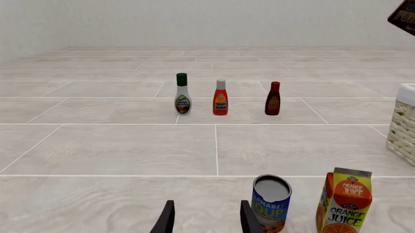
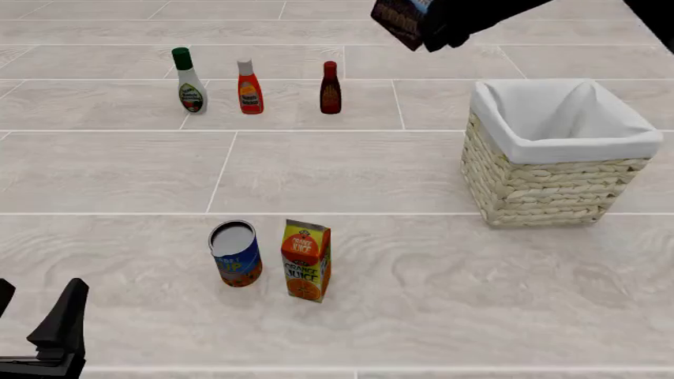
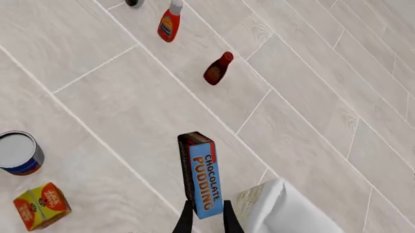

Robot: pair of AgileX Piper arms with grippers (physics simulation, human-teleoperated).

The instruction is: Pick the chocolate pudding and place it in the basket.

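Left hand (image 2: 37, 332) sits lowest in the front view, nearest the camera, low over the counter (image 2: 421, 300). Its fingers stand apart with nothing between them, and it is well apart from the basket (image 2: 553, 185).

Right hand (image 3: 206, 218) is closed on the chocolate pudding (image 3: 202, 174), pinching the box at one short end. The long axis of the box runs straight out along the fingers, blue label face toward the wrist camera.

Position of box relative to basket: in the front view the pudding shows at the top edge, held high, beyond the basket and off to the basket's left side, not yet over the white lining. The right wrist view agrees: the basket's cloth rim lies just beside the fingers, to one side, while bare counter lies under most of the box. How high the box hangs above the rim cannot be judged well from these views; it looks clear of the rim.

Judgement: carry stage, grasp done, release not yet due. The coming move turns on shifting the right hand sideways toward the basket and a little back toward the arms' side until the box hangs over the opening. Right arm only; the left is far and idle.

Soup can (image 2: 235, 254) and juice carton (image 2: 305, 260) stand near the left hand, well apart from the basket.
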